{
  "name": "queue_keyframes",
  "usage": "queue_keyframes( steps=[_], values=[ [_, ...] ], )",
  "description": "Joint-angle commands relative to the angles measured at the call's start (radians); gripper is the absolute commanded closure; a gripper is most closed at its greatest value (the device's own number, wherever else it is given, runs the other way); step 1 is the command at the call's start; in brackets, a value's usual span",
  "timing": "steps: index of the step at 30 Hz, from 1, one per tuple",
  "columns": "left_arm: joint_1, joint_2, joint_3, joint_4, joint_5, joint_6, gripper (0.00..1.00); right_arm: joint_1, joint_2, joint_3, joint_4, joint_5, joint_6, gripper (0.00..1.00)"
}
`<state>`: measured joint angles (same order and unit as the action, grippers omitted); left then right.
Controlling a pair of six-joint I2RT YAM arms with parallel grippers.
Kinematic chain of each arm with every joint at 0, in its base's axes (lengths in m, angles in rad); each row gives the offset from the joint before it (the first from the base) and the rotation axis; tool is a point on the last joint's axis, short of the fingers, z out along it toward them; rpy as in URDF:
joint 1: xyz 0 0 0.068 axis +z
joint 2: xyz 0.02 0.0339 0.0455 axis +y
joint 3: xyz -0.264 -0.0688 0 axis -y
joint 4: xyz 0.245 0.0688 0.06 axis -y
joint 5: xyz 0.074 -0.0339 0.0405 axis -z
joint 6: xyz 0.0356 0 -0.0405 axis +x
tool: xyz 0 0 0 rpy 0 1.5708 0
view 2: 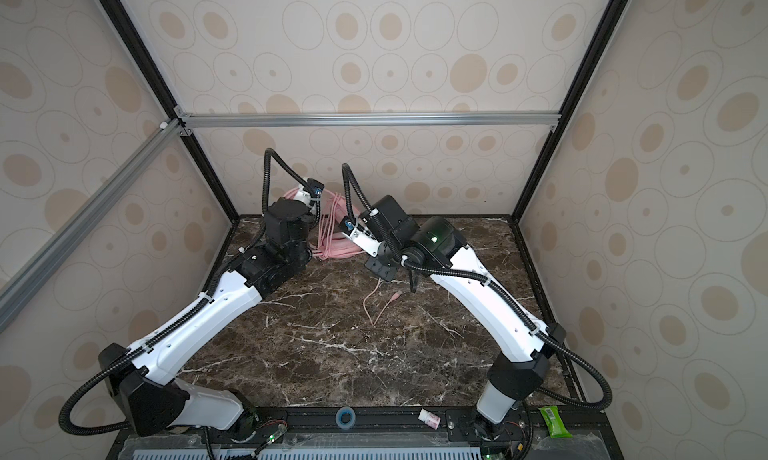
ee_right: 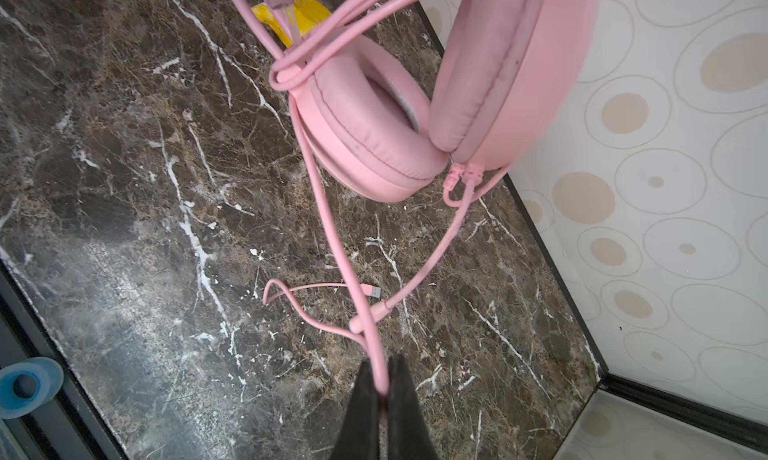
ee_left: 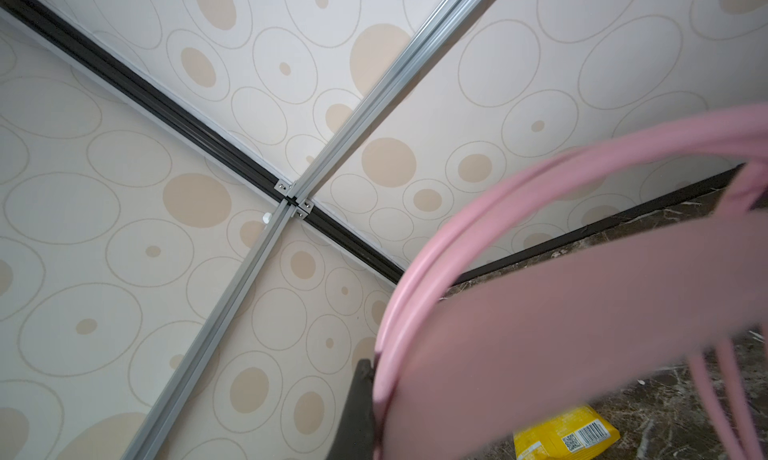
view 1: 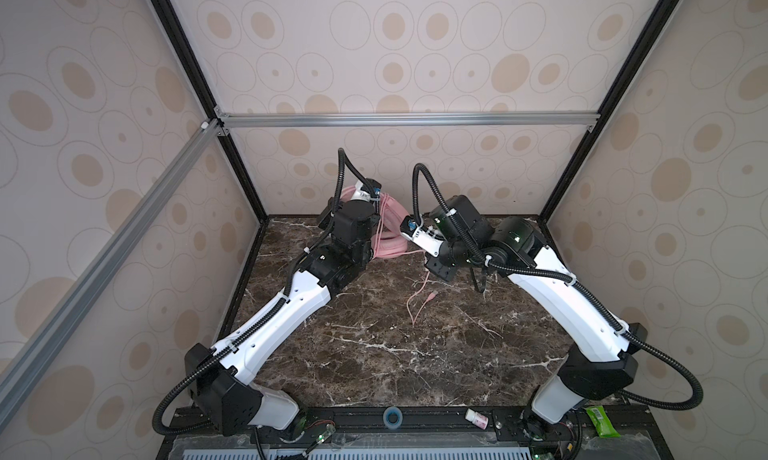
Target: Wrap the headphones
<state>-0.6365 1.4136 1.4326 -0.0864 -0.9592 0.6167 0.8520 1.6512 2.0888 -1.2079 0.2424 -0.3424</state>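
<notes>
Three walls (view 1: pixel 415 63) patterned with beige ovals enclosing dark marbled worktop (view 1: pixel 374 354), left fingers (ee_left: pixel 359 412) gripping pink headphones (ee_right: pixel 374 146), right fingers (ee_right: pixel 405 412) pinching their cable (ee_right: pixel 332 233)

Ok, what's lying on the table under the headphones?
A yellow packet with a barcode lies on the marble table. The headphones cover most of it in both wrist views; its label cannot be read, and neither top view shows it.
</notes>
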Motion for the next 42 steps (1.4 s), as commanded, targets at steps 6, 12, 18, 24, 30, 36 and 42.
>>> queue_keyframes(
  steps=[6, 12, 18, 24, 30, 36, 42],
  values=[
    [0.005, -0.057, 0.027, -0.029, 0.157, 0.020, 1.00, 0.004, -0.035, 0.021, -0.003, 0.126, -0.050, 1.00],
    [-0.003, -0.029, 0.109, -0.232, 0.370, -0.128, 1.00, 0.003, -0.039, 0.048, 0.086, 0.074, -0.061, 1.00],
    [-0.005, -0.053, 0.092, -0.306, 0.543, -0.170, 1.00, 0.004, -0.063, 0.025, 0.178, 0.071, -0.128, 1.00],
    [-0.005, -0.051, 0.110, -0.403, 0.673, -0.210, 1.00, 0.002, -0.031, 0.040, 0.209, 0.134, -0.172, 1.00],
    [-0.011, -0.063, 0.091, -0.438, 0.711, -0.242, 1.00, 0.001, 0.010, 0.077, 0.219, 0.216, -0.166, 1.00],
    [-0.012, -0.076, 0.056, -0.435, 0.691, -0.244, 1.00, 0.001, 0.006, 0.072, 0.225, 0.298, -0.168, 1.00],
    [-0.012, -0.059, 0.013, -0.388, 0.581, -0.255, 1.00, 0.001, 0.005, 0.104, 0.186, 0.292, -0.143, 1.00]
  ],
)
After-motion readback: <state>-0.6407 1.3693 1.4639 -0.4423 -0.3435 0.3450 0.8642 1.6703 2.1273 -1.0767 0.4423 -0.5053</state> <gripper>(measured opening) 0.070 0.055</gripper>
